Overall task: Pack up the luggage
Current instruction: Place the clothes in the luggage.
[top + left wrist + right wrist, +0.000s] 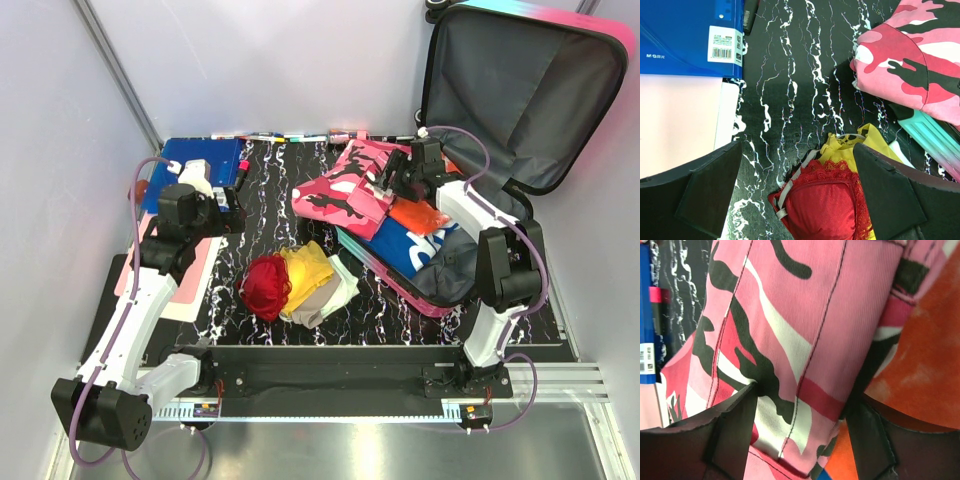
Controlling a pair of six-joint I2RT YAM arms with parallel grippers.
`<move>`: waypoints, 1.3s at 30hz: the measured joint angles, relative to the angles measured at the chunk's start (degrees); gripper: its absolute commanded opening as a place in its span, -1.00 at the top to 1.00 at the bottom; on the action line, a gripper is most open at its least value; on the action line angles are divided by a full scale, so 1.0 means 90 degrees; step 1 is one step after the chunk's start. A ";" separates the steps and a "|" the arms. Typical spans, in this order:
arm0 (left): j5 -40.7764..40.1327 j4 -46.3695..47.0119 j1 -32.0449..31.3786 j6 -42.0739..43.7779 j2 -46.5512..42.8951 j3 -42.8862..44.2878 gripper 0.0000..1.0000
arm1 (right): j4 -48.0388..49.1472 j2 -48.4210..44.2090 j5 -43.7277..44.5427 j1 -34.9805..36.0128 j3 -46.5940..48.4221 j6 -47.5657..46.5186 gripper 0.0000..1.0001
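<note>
The luggage (pixel 520 100) lies open at the right, grey-lined lid raised, its teal rim (pixel 932 140) edging the lower half. A pink camouflage garment (pixel 350 185) (pixel 805 315) drapes over that rim onto the table. My right gripper (pixel 385 185) (pixel 800 435) hovers just over it, jaws open, with a fold of the fabric between the fingers. An orange item (pixel 925 370) and a blue one (pixel 415 245) lie inside the case. My left gripper (pixel 797 195) stands open above a red bra (pixel 825 210), empty.
A heap of yellow (pixel 305 265), beige and white clothing lies beside the red bra (pixel 265 285) at table centre. A blue folder (pixel 200 160) and a pink sheet (pixel 675 125) sit at the left. Markers (pixel 270 137) line the back edge. Walls enclose the table.
</note>
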 measured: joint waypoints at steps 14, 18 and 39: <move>0.0000 0.0000 0.0000 0.0000 0.0000 0.0000 -0.98 | 0.1387 0.0325 -0.1144 -0.0121 -0.0284 0.0369 0.27; 0.0000 0.0000 0.0000 0.0000 0.0000 0.0000 -0.98 | 0.1800 0.0508 -0.1460 -0.0121 -0.0277 0.0447 0.80; 0.0000 0.0000 0.0000 0.0000 0.0000 0.0000 -0.98 | 0.0775 -0.0690 -0.1207 -0.0170 -0.0287 0.0563 1.00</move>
